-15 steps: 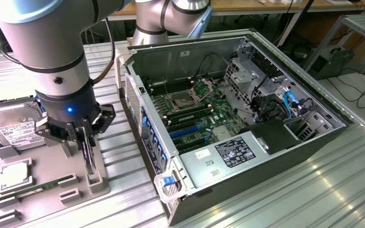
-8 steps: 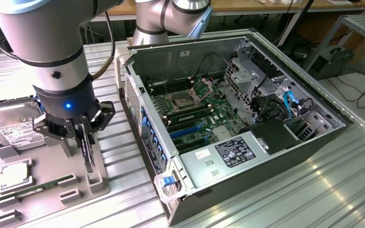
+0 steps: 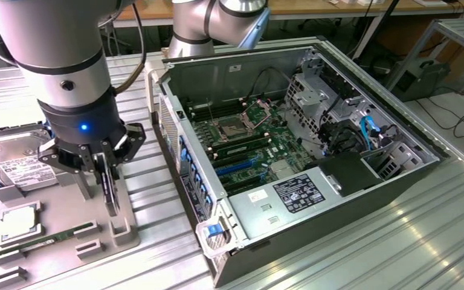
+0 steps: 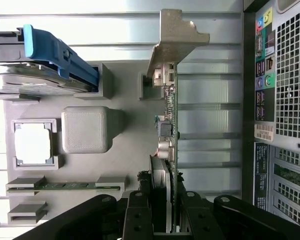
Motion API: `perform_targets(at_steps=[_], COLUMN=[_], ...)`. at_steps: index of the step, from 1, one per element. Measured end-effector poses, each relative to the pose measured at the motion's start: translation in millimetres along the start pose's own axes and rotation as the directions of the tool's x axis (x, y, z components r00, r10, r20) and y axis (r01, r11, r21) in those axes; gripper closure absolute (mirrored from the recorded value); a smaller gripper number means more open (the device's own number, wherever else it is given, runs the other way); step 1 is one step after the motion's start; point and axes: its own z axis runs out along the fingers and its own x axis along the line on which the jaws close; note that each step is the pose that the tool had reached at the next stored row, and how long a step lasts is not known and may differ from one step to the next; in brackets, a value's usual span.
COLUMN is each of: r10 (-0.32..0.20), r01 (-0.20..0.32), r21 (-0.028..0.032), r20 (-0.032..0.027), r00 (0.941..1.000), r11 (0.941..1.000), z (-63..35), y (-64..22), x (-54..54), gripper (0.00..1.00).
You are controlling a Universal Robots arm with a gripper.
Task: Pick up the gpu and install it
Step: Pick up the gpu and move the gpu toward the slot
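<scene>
Black fingers [image 4: 139, 216] of my claw [image 4: 164, 207] are pressed in on either face of the gpu [image 4: 169, 130], so the claw is nearly closed, with the thin card pinched between them. In the exterior view the claw [image 3: 103, 175] hangs straight down from the arm with the gpu [image 3: 111, 196] standing on edge below it, its lower edge above the grey fixture plate [image 3: 63, 208]. The card is clear of its slot. From the wrist camera I see the card edge-on, green board and small components showing, and its silver bracket [image 4: 177, 37] at the end farthest from the claw.

On the same plate, just beside the card, a processor chip [image 3: 19, 220] lies in a square frame and a slim green memory stick [image 3: 55, 235] sits in its holders. A hard drive [image 3: 10, 164] with a white label lies beyond them, toward the exterior view's left.

Toward the exterior view's right, the open computer case [image 3: 215, 69] lies on its side on the ribbed metal table [image 3: 409, 241], its motherboard [image 3: 248, 139] exposed, well apart from the claw.
</scene>
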Motion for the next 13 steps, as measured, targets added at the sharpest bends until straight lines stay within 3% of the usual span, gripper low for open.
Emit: perform_targets(at_steps=[13], r10=[0.000], r01=[0.000], r21=[-0.0001], r20=[0.0001], r00=[1.0000], r11=[1.0000], z=[-19.7], y=[0.3], x=[-0.2], gripper=[0.73])
